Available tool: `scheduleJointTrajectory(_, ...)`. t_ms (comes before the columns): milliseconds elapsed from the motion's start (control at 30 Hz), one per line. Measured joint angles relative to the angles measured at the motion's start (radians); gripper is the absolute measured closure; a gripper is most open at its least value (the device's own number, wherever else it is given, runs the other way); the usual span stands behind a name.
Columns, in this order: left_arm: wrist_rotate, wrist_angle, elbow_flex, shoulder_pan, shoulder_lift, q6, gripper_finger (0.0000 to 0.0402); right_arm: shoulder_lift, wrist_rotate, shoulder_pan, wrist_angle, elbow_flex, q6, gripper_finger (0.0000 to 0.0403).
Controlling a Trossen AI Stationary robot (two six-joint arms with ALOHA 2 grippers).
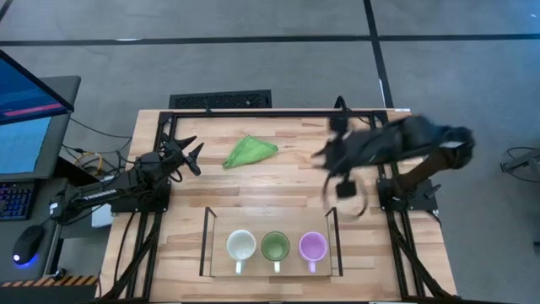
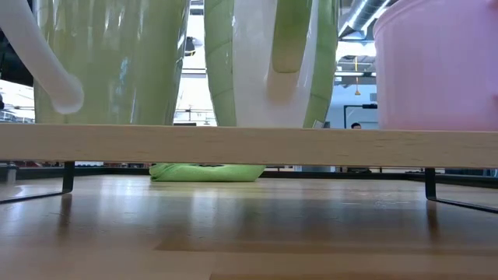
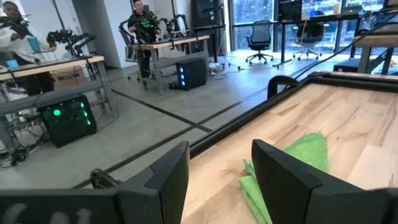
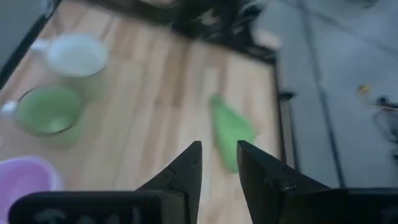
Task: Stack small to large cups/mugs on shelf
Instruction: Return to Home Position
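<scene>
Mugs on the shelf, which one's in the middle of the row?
The green mug, standing between the white mug at one end and the light purple mug at the other.

Grey floor (image 1: 253, 59), desks (image 3: 53, 65), office chair (image 3: 258, 40), bright windows (image 3: 249, 14), ceiling lights (image 2: 359, 11)

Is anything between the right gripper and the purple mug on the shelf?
Nothing visible. The right gripper hangs over bare table behind the shelf, and the purple mug stands at the shelf's right end, open from above. The green cloth lies farther left, clear of that path.
</scene>
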Motion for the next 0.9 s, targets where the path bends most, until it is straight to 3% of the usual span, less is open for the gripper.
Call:
scheduleJointTrajectory(300, -0.004, 0.024, 0.000, 0.000, 0.000, 0.016, 0.0235, -0.117, -0.029, -0.249, 0.050, -0.001, -0.170, 0.0280)
scheduleJointTrajectory(533, -0.005, 0.024, 0.000, 0.000, 0.000, 0.016, 0.0235, -0.133, -0.303, -0.567, 0.106, -0.013, -0.256, 0.0280)
scheduleJointTrajectory(700, -0.006, 0.013, 0.000, 0.000, 0.000, 0.016, 0.0235, -0.209, -0.327, -0.764, 0.177, -0.148, -0.256, 0.0280)
scheduleJointTrajectory(900, -0.007, 0.000, 0.000, 0.000, 0.000, 0.016, 0.0235, -0.422, -0.424, -0.917, 0.391, -0.419, -0.249, 0.0280)
